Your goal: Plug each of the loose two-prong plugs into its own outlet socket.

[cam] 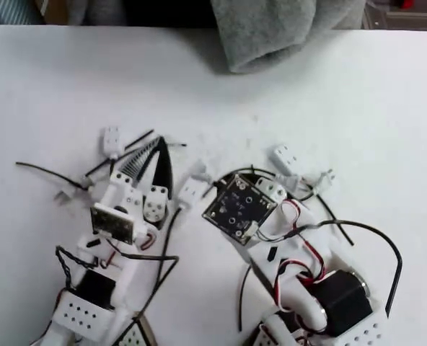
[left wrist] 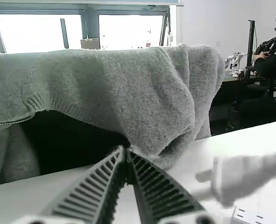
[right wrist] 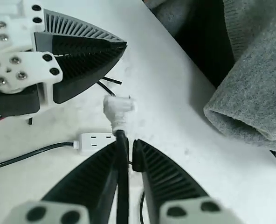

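Observation:
My right gripper [right wrist: 127,143] is shut on the black cord of a white two-prong plug [right wrist: 117,107], which sticks out just past its fingertips above the table. In the high view that plug [cam: 199,171] lies between the two arms. A white outlet socket [right wrist: 94,141] on a black cord lies beside the right gripper's fingers; from above, this socket [cam: 192,192] is just right of my left gripper [cam: 160,143]. The left gripper [left wrist: 127,152] is shut with nothing in it. The plug [left wrist: 240,179] shows blurred to its side, and the socket [left wrist: 250,215] shows below it.
Another white socket [cam: 111,140] lies up-left of the left gripper. More white pieces [cam: 283,158] and a small plug [cam: 323,180] lie right of the right arm. Loose black cords [cam: 51,174] trail about. A grey sweater [cam: 271,32] hangs over the far edge.

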Robot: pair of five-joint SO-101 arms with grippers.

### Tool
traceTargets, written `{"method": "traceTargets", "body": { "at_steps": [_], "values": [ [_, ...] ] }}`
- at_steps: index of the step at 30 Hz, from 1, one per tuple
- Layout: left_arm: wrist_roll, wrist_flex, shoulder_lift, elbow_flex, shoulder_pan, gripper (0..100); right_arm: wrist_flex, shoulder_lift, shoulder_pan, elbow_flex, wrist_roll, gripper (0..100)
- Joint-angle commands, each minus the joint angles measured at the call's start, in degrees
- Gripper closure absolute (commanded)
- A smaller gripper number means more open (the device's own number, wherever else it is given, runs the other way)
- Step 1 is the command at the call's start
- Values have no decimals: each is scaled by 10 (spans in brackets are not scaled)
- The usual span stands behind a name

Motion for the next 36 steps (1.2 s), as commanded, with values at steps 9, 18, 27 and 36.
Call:
{"method": "traceTargets", "body": {
  "at_steps": [9, 18, 27, 36],
  "values": [
    [-2, 1, 0, -3, -81, 976, 16, -5, 7, -3, 5, 981],
    [-1, 113, -1, -3, -217, 976, 34, 0, 3, 88, 1, 969],
    [166, 150, -1, -3, -443, 976, -46, 2, -63, 207, -15, 892],
    [165, 151, -1, -3, -444, 976, -79, 196, -146, 164, -107, 889]
  ]
}}
